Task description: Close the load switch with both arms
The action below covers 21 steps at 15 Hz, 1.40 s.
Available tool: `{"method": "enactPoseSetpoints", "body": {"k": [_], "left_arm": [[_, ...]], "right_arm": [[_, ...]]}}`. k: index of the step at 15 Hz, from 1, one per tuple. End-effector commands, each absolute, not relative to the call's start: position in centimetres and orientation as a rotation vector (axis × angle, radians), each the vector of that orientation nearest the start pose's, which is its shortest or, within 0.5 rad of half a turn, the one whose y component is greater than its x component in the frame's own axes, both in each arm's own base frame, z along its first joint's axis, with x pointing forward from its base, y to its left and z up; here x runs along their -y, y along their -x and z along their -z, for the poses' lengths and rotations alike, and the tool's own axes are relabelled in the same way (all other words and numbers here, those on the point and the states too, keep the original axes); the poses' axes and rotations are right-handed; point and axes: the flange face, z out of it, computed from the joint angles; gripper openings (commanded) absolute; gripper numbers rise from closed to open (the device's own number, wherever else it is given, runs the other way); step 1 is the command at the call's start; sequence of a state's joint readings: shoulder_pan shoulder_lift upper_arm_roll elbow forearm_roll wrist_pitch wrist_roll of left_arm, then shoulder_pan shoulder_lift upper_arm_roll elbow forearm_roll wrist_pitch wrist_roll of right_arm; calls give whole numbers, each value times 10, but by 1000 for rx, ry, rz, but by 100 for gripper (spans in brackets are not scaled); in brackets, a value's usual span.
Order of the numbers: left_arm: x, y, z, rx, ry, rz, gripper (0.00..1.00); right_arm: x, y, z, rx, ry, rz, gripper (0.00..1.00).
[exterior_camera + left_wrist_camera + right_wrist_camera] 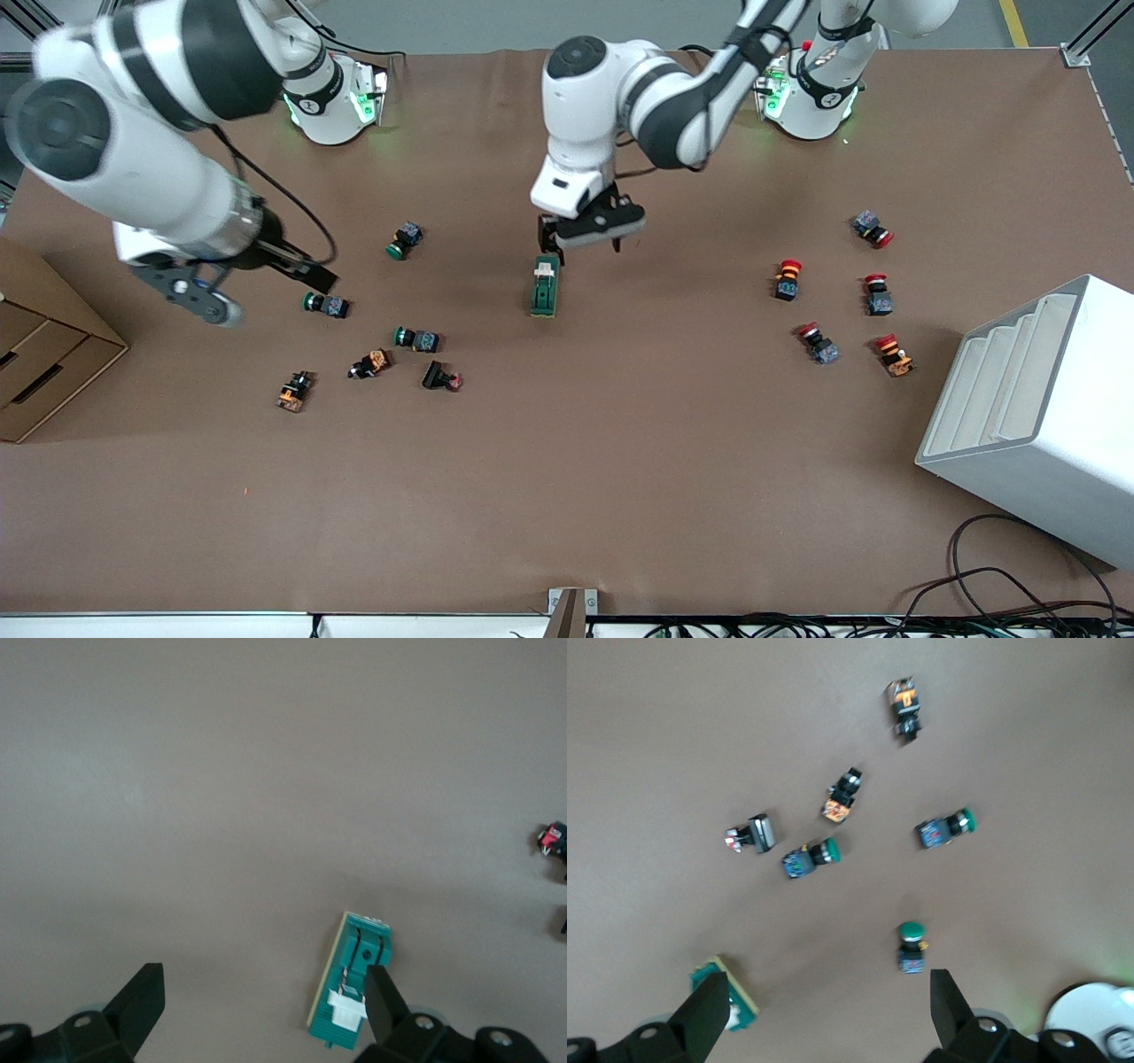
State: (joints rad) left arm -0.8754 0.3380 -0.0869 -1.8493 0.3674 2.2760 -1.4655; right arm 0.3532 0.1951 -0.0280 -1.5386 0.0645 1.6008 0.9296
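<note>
The load switch [544, 285], a dark-green block with a white lever at one end, lies on the brown table near its middle. My left gripper [583, 239] hangs open high above the switch's end farther from the front camera. In the left wrist view the switch [350, 983] lies below the open jaws, partly hidden by one finger [383, 1001], and the left gripper [263, 1003] is empty. My right gripper [266, 279] is open and empty, up over the table toward the right arm's end. The right wrist view shows the right gripper [826, 1014] and the switch [719, 995] partly hidden by a finger.
Several green, orange and black push-buttons [416, 338] lie between the right gripper and the switch. Several red push-buttons [815, 341] lie toward the left arm's end, near a white rack [1036, 408]. A cardboard drawer box [44, 354] stands at the right arm's end.
</note>
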Motion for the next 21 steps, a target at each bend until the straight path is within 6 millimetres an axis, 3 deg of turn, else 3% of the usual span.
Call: {"method": "enactPoseSetpoints", "body": {"k": [1, 5, 8, 12, 17, 21], "left_arm": [[547, -338, -321, 485, 3053, 581, 99], [578, -277, -255, 490, 2999, 814, 98], [590, -236, -207, 404, 2986, 1008, 97], [596, -196, -169, 225, 2985, 1173, 96], [569, -183, -122, 99, 2870, 1439, 96], [565, -188, -109, 13, 2793, 1614, 96]], "right_arm": [[-230, -579, -507, -1168, 2911, -234, 100], [-281, -582, -469, -1385, 2783, -243, 100], [-325, -575, -441, -1511, 2717, -213, 100], [-370, -559, -408, -1618, 2662, -195, 100], [-421, -504, -345, -1692, 2581, -133, 100], [-442, -462, -302, -1652, 2577, -101, 100]]}}
